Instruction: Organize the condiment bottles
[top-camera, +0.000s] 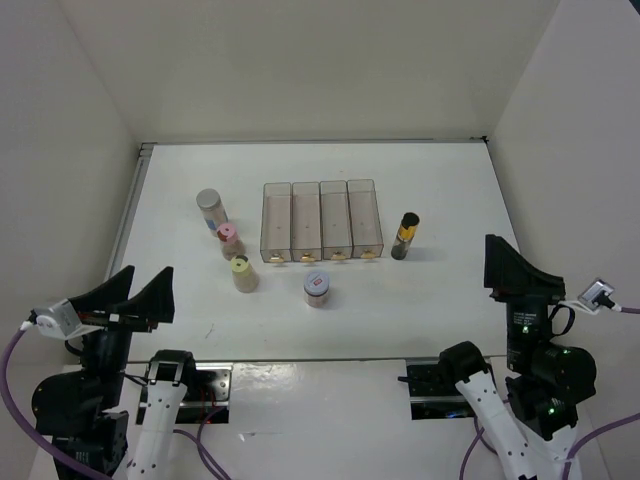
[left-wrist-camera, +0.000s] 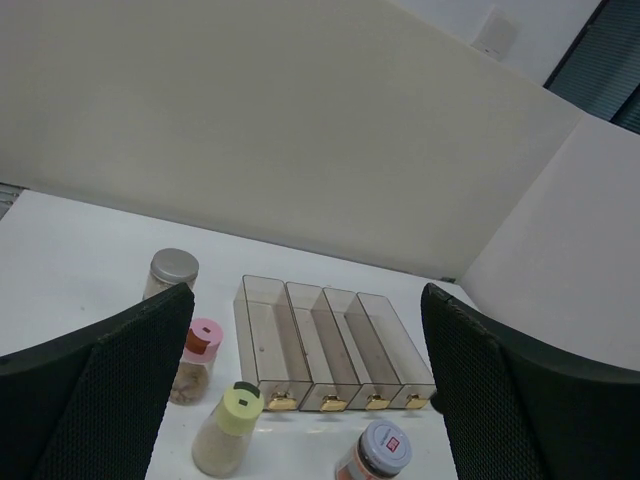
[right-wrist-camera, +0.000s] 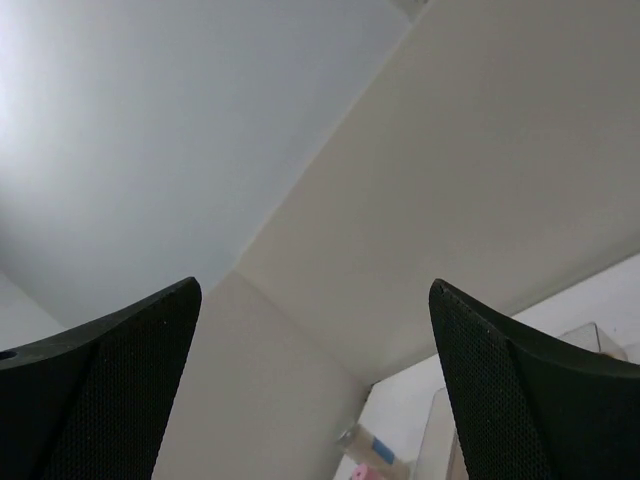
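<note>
Five bottles stand on the white table. The grey-capped clear bottle (top-camera: 209, 205), the pink-capped bottle (top-camera: 229, 240) and the yellow-capped bottle (top-camera: 242, 272) stand in a line left of the clear organizer (top-camera: 322, 220). The squat white-lidded jar (top-camera: 318, 288) stands in front of the organizer. The slim dark black-capped bottle (top-camera: 405, 235) stands at its right. My left gripper (top-camera: 135, 300) is open and empty, raised at the near left. My right gripper (top-camera: 505, 265) is open and empty, raised at the near right. The left wrist view shows the grey-capped (left-wrist-camera: 172, 272), pink-capped (left-wrist-camera: 195, 358) and yellow-capped (left-wrist-camera: 228, 428) bottles and the jar (left-wrist-camera: 378, 455).
The organizer's four compartments (left-wrist-camera: 330, 345) hold nothing; each has a gold tab at its near end. White walls close the table at the back and on both sides. The right wrist view looks up at the wall, with the grey-capped bottle (right-wrist-camera: 375, 448) at its bottom edge.
</note>
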